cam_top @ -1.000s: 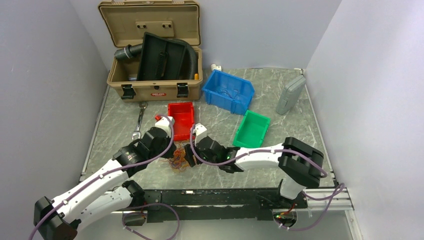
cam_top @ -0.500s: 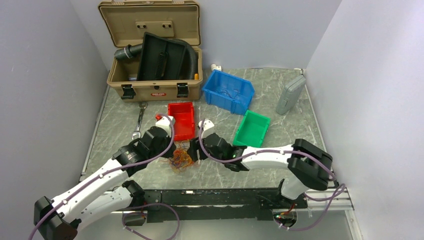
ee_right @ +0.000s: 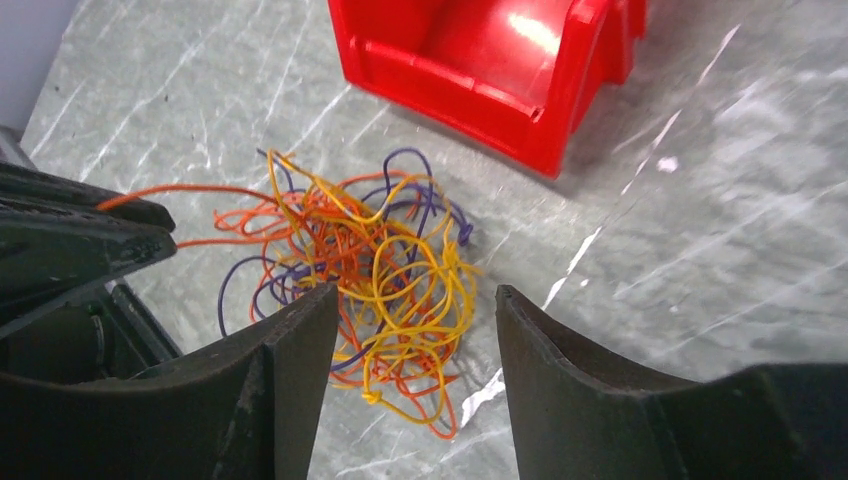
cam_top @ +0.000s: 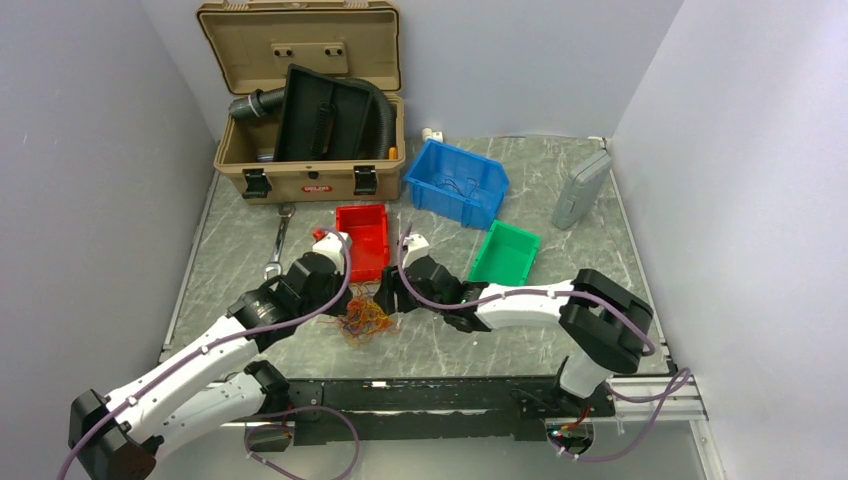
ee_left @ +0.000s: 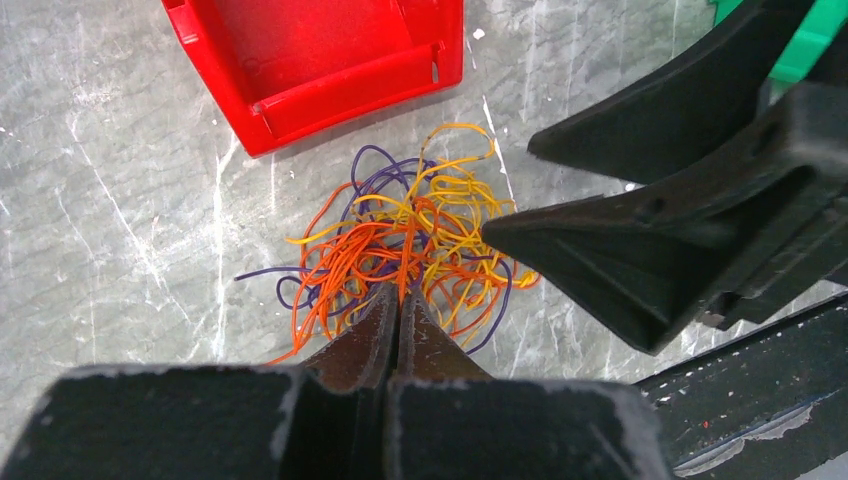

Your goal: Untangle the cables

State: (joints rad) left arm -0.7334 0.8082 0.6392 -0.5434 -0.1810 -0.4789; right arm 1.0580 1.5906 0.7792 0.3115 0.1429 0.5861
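The cables (cam_top: 363, 321) are a small tangle of thin orange, yellow and purple strands lying on the marble table just in front of the red bin. In the left wrist view my left gripper (ee_left: 400, 297) is shut, pinching orange strands at the near side of the cables (ee_left: 410, 250). My right gripper (ee_right: 415, 290) is open, hovering over the right part of the cables (ee_right: 385, 270), its fingers to either side of the yellow loops. The right gripper's fingers (ee_left: 620, 250) show at the right in the left wrist view.
A red bin (cam_top: 362, 240) stands just behind the tangle. A blue bin (cam_top: 455, 182) and a green bin (cam_top: 503, 258) lie to the right, a grey case (cam_top: 580, 188) at far right. A tan toolbox (cam_top: 310, 100) with a black hose stands at the back. A wrench (cam_top: 278, 240) lies left.
My right gripper has shifted slightly toward the back over the tangle. The left gripper has stayed on the strands.
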